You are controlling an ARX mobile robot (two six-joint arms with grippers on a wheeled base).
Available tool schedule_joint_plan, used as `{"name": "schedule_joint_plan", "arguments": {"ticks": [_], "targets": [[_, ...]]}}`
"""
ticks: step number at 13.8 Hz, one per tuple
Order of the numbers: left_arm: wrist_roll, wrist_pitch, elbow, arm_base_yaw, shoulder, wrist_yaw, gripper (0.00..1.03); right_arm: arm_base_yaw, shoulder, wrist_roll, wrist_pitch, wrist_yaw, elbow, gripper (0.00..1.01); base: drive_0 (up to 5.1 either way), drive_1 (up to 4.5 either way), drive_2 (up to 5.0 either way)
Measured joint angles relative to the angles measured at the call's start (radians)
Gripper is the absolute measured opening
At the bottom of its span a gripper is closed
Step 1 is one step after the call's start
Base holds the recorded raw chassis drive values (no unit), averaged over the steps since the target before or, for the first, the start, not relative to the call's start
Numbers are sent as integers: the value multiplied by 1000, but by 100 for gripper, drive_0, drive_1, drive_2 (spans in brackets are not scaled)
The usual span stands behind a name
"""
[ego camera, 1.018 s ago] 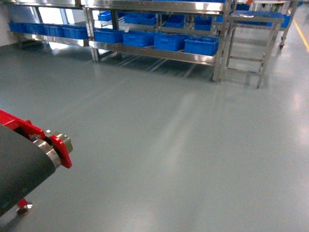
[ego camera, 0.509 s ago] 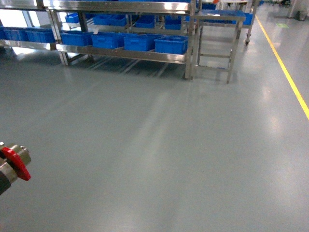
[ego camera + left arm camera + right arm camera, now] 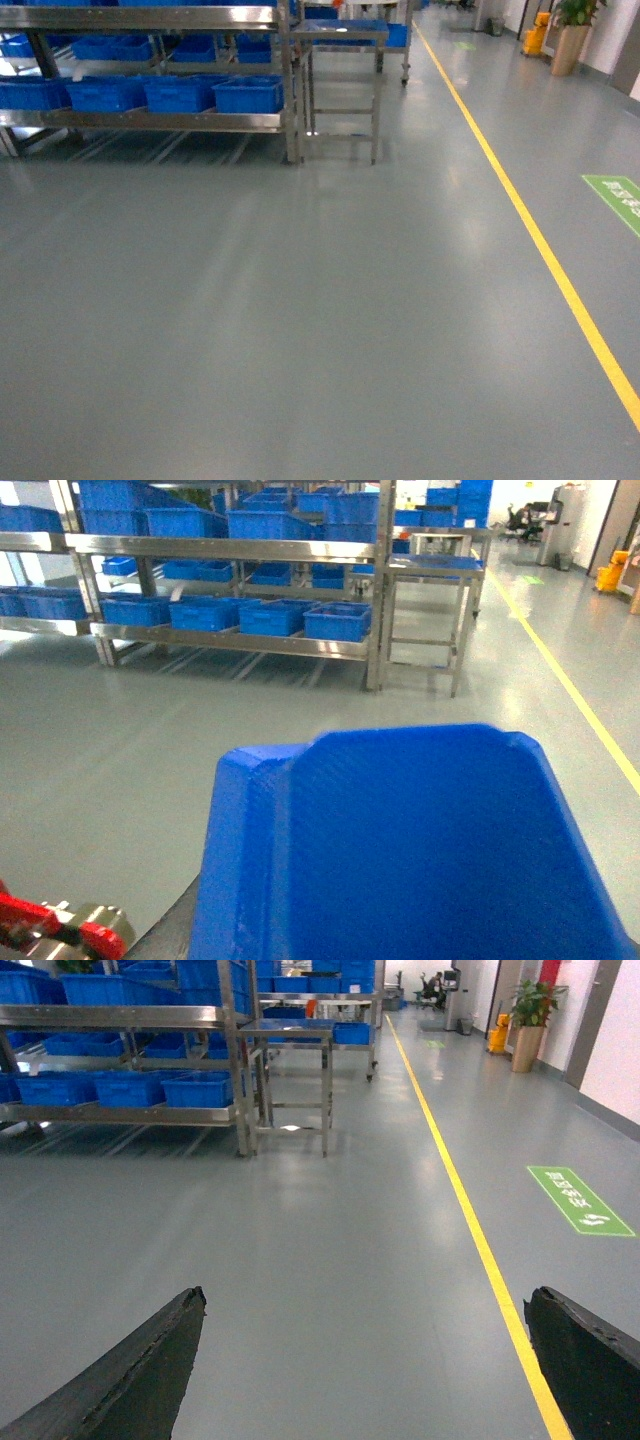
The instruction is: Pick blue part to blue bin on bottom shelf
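Observation:
The blue part (image 3: 400, 850), a large blue plastic piece with a raised left edge, fills the lower half of the left wrist view. My left gripper (image 3: 400, 952) is shut on it; only a sliver of one dark finger (image 3: 178, 930) shows beside it. The bottom shelf (image 3: 150, 122) of the steel rack stands far off at the upper left of the head view, carrying a row of blue bins (image 3: 247, 95). The left wrist view shows the same bins (image 3: 335, 620), and so does the right wrist view (image 3: 195, 1088). My right gripper (image 3: 365, 1360) is open over bare floor, holding nothing.
A small square steel table (image 3: 340, 40) stands against the rack's right end. A yellow floor line (image 3: 540, 240) runs along the right, with a green floor sign (image 3: 618, 195) beyond it. A red and steel fitting (image 3: 60, 930) shows at the lower left of the left wrist view.
The head view has swung right: the rack slid to the upper left, the yellow line and green sign came in, and the red and black roller at lower left left the view.

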State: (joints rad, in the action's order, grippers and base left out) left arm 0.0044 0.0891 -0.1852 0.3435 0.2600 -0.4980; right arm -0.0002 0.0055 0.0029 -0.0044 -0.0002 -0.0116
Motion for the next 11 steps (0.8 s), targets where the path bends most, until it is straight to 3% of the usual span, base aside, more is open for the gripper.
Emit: {"name": "schedule_joint_plan", "arguments": {"ticks": [6,11], "targets": [[0,-3,0,0,-2,0,44,0,0,0,-2,0,0,98,0,0,0],[0,0,0,0,0,0,44,0,0,0,1,0,0,98,-2,404,-408]]}}
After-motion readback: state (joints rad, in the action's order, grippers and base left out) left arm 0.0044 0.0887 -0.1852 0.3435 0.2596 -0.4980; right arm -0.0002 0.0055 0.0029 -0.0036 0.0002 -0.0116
